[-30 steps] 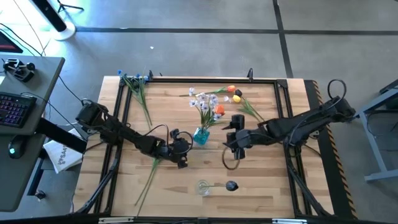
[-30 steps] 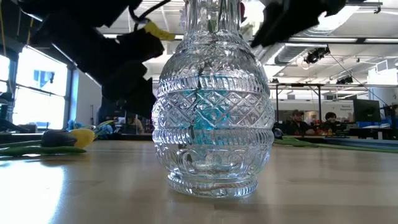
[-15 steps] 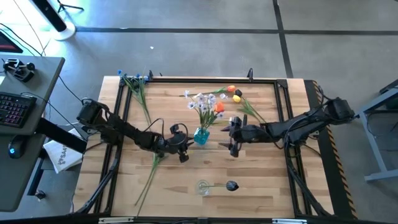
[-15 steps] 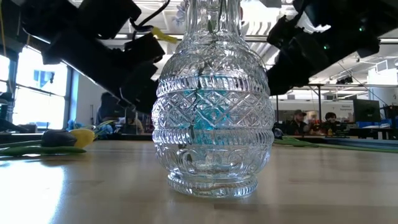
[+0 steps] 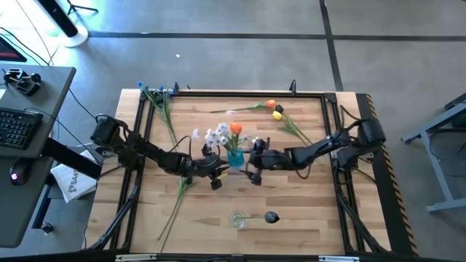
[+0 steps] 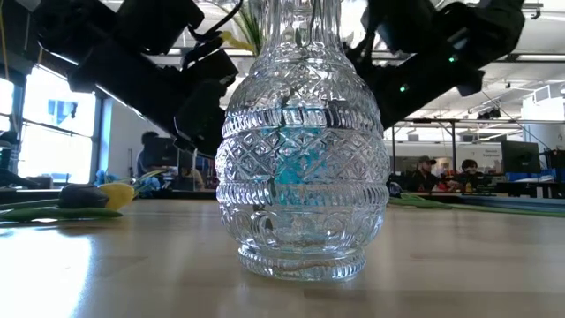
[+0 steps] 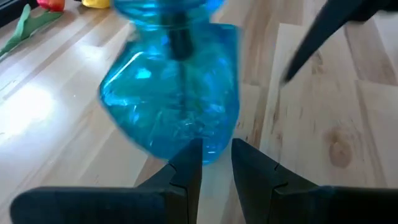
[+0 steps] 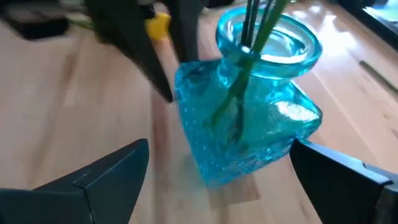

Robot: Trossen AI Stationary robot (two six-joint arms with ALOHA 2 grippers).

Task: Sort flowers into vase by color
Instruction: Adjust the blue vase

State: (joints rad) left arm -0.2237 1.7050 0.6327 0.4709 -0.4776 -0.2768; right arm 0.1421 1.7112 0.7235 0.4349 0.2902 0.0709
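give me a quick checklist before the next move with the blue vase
1. Blue vase upright: ok, it stands upright in the high view.
2. Right tool open around the vase: ok.
3. Left tool state: nearly shut, right by the vase base.
4. Stems inside the vase mouth: ok.
5. Orange and yellow tulips sorted: not ok, they lie on the table.
6. Vase actually gripped: cannot tell.
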